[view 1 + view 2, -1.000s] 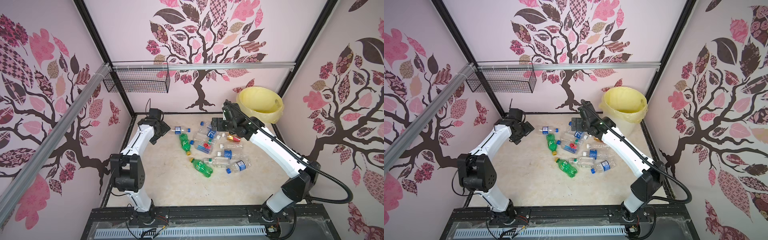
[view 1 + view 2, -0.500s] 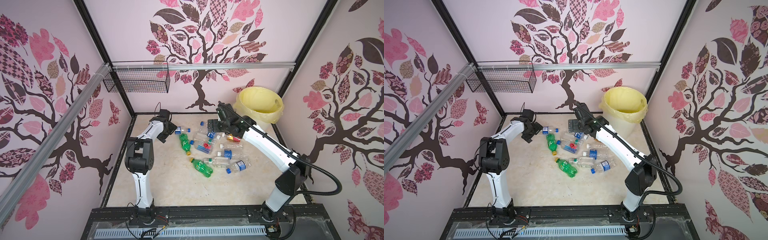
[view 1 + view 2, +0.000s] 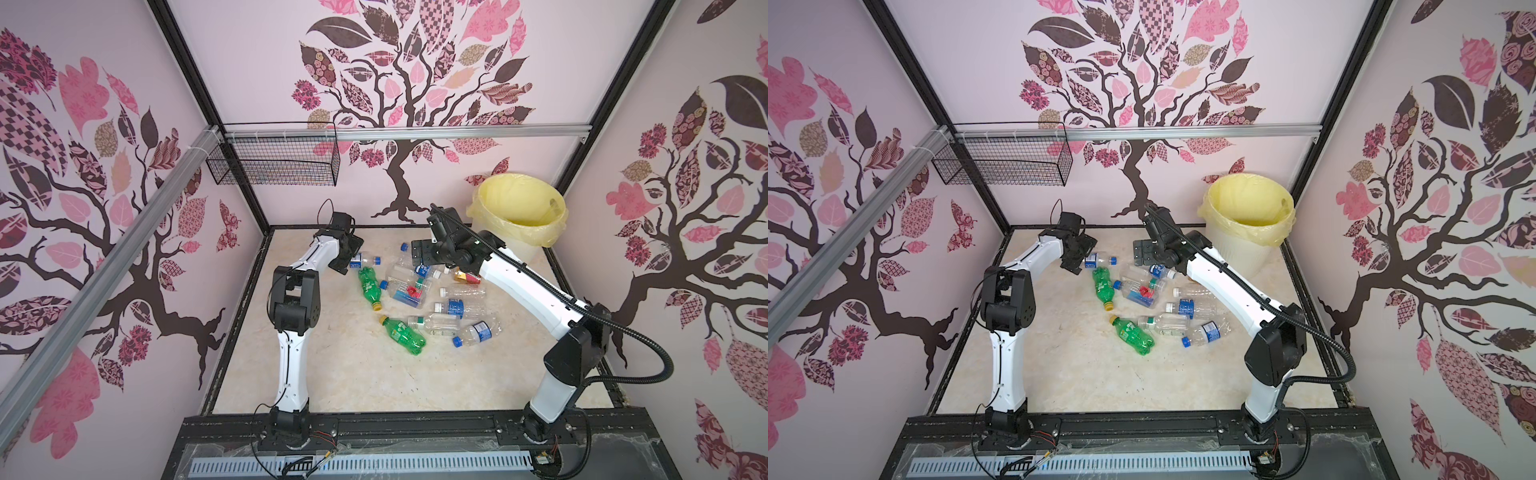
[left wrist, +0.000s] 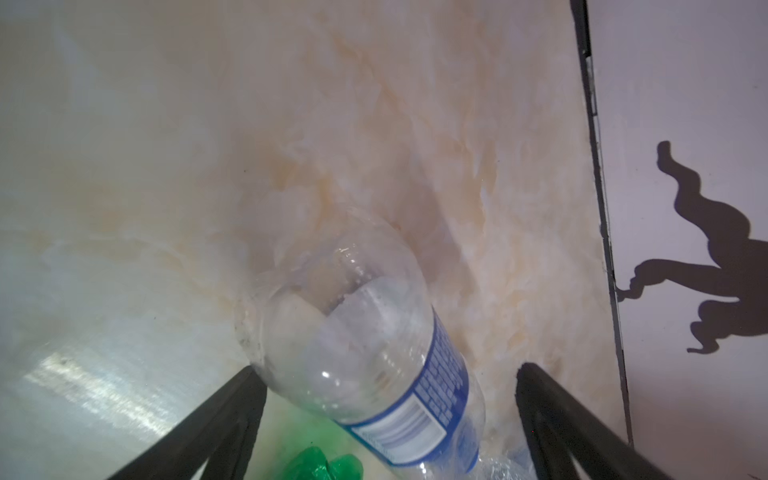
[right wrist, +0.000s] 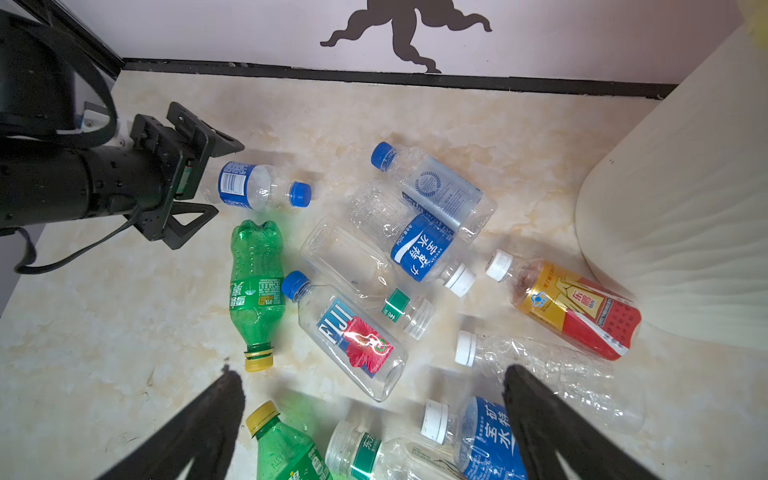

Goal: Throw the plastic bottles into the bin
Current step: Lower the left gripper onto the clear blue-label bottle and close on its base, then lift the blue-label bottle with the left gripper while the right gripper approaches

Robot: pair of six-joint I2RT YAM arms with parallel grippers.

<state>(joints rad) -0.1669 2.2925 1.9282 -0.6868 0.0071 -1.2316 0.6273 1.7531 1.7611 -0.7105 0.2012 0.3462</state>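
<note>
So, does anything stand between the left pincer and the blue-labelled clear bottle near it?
Nothing visible does. The left pincer is open and the clear bottle lies on the floor partly between its fingers. A green bottle lies close beside it.

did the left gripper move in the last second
Yes. In a top view the left gripper has slid right, toward the leftmost blue-capped bottle, which has stayed put. The gripper's open jaws now sit either side of that bottle's base.

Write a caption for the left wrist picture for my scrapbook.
Left tool, open, straddling a clear blue-labelled bottle on the marble-look table.
</note>
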